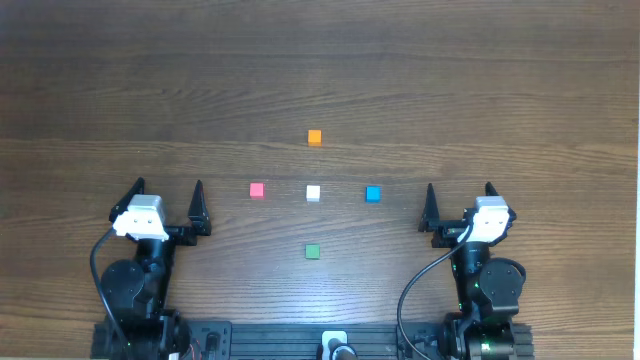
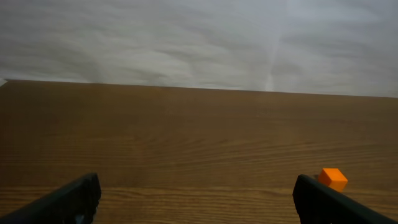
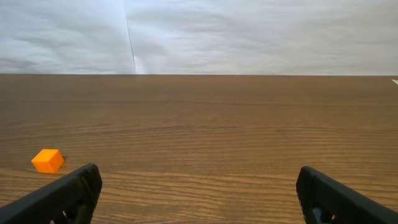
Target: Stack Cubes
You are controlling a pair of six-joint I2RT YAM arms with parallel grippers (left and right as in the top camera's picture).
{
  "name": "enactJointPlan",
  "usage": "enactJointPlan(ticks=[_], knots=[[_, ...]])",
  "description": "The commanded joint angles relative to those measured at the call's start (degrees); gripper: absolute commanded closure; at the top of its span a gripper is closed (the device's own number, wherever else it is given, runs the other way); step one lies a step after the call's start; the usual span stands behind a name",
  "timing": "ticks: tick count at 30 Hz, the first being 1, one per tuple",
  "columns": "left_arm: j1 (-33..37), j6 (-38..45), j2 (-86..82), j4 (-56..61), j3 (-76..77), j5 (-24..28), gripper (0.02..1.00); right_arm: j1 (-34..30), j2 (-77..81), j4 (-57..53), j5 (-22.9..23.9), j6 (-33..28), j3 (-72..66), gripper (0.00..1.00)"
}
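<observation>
Soft, even light is filling the desk (image 1: 320,60). A weak sheen is lying far ahead of the left tool (image 1: 168,186) and right tool (image 1: 459,188); the orange cube (image 1: 315,137) is casting only a faint shadow.

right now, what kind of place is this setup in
Probably a robot lab test bench: a wooden table, an orange cube, pink cube, blue cube and green cube set in a cross around a white cube, and a plain white backdrop behind.

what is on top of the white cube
Nothing: the white cube has a bare top and sits alone on the table. The pink cube and blue cube lie apart beside it. Its underside is hidden.
</observation>
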State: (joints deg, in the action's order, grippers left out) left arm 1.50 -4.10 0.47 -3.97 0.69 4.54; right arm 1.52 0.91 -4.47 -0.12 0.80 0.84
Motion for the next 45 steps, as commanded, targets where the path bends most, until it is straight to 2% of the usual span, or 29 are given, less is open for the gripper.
enactJointPlan(ticks=[1,8,12,14,16,18,19,23,29,45], knots=[[0.3,0.3,0.3,0.1,-0.3,0.4,0.018,-0.3,-0.6,0.2,-0.7,-0.5,-0.5,0.007],[-3.4,-1.4,16.4,3.6,6.0,6.7,0.023,-0.3,-0.6,0.2,-0.7,-0.5,-0.5,0.007],[-6.4,-3.7,32.5,-1.9,18.2,11.1,0.018,-0.3,-0.6,0.2,-0.7,-0.5,-0.5,0.009],[-8.9,-6.0,42.1,-6.9,25.3,11.1,0.02,-0.3,-0.6,0.2,-0.7,-0.5,-0.5,0.007],[-14.6,-9.2,57.5,-15.3,36.3,8.9,0.02,-0.3,-0.6,0.2,-0.7,-0.5,-0.5,0.009],[-17.9,-11.3,64.3,-18.9,41.5,6.0,0.02,-0.3,-0.6,0.2,-0.7,-0.5,-0.5,0.009],[-20.8,-13.4,70.2,-22.4,45.8,2.8,0.02,-0.3,-0.6,0.2,-0.7,-0.5,-0.5,0.009],[-25.6,-18.4,82.3,-27.5,52.8,-1.5,0.02,-0.3,-0.6,0.2,-0.7,-0.5,-0.5,0.009],[-26.1,-23.3,89.5,-28.8,53.3,-1.7,0.034,-0.3,-0.6,0.2,-0.7,-0.5,-0.5,0.012],[-26.2,-26.8,95.1,-32.6,52.8,-5.7,0.082,-0.3,-0.6,0.2,-0.7,-0.5,-0.5,0.007]])
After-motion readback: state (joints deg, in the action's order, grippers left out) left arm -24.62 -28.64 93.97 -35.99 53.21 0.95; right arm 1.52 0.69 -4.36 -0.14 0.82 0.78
